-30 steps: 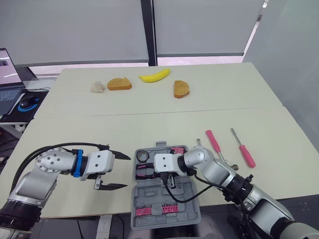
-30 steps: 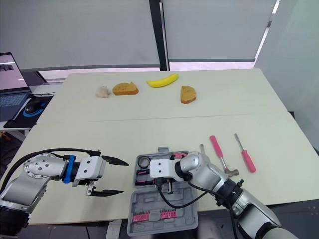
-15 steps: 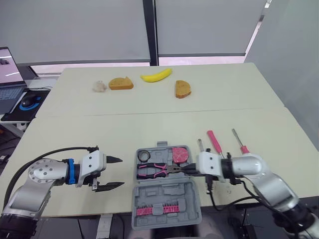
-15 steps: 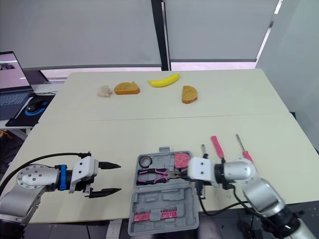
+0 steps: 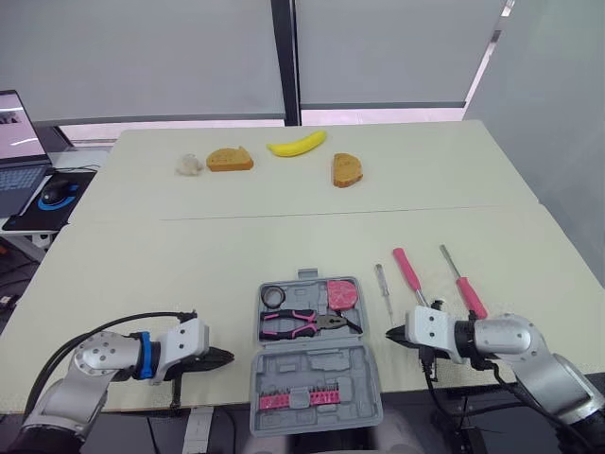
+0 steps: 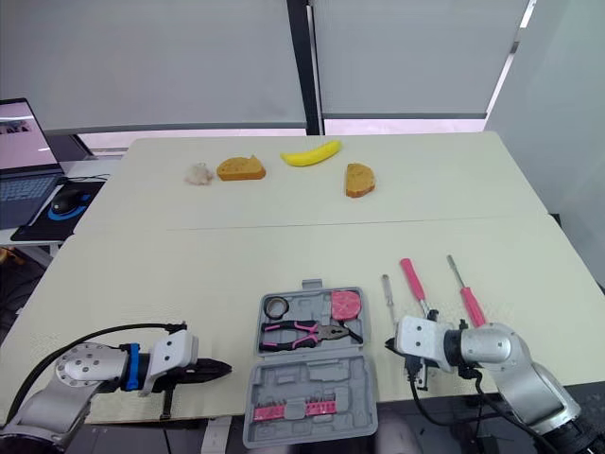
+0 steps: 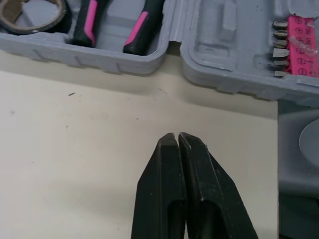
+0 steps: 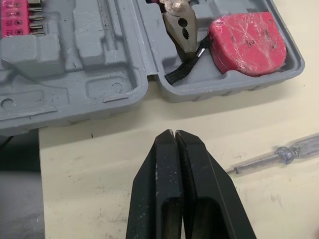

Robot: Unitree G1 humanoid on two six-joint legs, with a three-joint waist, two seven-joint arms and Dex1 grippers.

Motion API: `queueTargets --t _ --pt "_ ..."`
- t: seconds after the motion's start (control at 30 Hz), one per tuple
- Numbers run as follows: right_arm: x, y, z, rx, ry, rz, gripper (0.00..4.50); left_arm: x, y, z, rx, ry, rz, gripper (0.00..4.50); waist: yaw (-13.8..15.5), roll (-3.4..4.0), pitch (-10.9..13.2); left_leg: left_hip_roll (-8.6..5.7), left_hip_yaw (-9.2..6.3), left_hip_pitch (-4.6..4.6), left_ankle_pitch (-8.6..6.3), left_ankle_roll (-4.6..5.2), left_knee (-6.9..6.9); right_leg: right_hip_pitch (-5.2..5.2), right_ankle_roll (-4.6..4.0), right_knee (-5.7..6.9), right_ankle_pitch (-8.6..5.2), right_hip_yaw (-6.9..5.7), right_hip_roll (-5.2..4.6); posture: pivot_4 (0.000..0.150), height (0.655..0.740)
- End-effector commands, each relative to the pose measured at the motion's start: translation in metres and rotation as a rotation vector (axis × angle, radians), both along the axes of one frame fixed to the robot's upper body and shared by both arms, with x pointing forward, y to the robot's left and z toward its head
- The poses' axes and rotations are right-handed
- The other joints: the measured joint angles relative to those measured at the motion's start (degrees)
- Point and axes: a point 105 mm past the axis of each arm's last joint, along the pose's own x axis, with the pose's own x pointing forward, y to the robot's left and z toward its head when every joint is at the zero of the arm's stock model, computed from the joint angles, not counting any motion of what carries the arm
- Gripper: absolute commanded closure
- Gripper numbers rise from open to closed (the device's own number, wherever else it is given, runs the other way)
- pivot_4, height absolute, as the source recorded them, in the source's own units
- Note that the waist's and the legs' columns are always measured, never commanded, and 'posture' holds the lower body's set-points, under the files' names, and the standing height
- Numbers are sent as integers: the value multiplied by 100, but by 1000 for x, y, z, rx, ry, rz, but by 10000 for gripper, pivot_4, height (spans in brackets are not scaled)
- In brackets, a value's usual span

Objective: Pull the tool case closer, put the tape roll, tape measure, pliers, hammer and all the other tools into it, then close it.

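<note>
The left fingers (image 7: pixel 169 149) are pressed together tip to tip and hold nothing, low over the bare counter (image 7: pixel 75 164). Just ahead of their tips, a strip of counter apart, lies the open tool case (image 5: pixel 317 355). Its tray holds the tape roll (image 7: pixel 30 15) and the pink-and-black handles of the pliers (image 7: pixel 134 30), and its lid carries a pink strip of bits (image 7: pixel 299 45). The right fingers (image 8: pixel 167 144) are likewise closed flat against each other and empty, and point at the opposite side of the case near its hinge, not touching it. Beyond their tips the nose of the pliers lies in the tray next to the red tape measure (image 8: pixel 246 42). A clear-handled screwdriver (image 8: pixel 271 157) lies on the counter just beside these fingers. The hammer (image 5: pixel 406 269) and a pink-handled screwdriver (image 5: pixel 465 288) lie further out on the same side, outside the case.
</note>
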Motion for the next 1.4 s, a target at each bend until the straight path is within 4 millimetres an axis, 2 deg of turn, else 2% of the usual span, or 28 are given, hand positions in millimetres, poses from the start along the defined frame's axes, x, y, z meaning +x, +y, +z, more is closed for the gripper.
queueTargets --t 0.03,0.2,0.47,0.77,0.97,1.4 --pt "4 10 -6 5 1 20 45000 10 -13 -2 0 -45 -20 44845 0 0 0 -1 0 2 0 0 1 2 0 0 0 0 0 1500 7400" --pt "6 17 -18 3 22 20 45000 16 -23 -8 -3 -59 -30 44845 3 -2 -1 -4 2 1 0 0 3 1 1 2 0 2 0 1500 7400" --pt "-1 25 -36 7 55 37 45000 20 -32 -13 -7 -78 -37 44845 3 -2 -6 -3 0 14 0 0 2 11 0 2 0 1 0 1500 7400" --pt "7 47 -32 43 34 71 45000 20 -43 -14 -21 -85 -54 44845 -3 -4 -14 -1 -1 29 0 0 -2 21 0 3 0 2 2 1500 7400" --pt "13 49 -27 46 12 62 45000 32 -51 -9 -37 -109 -52 44845 27 0 -17 -3 -2 30 0 0 2 23 1 3 0 1 2 1500 7400" --pt "42 46 -24 3 -22 -90 45000 67 -59 -9 -10 -145 -39 44845 98 3 -24 -7 0 38 1 -1 5 26 2 11 1 2 2 1500 7400"
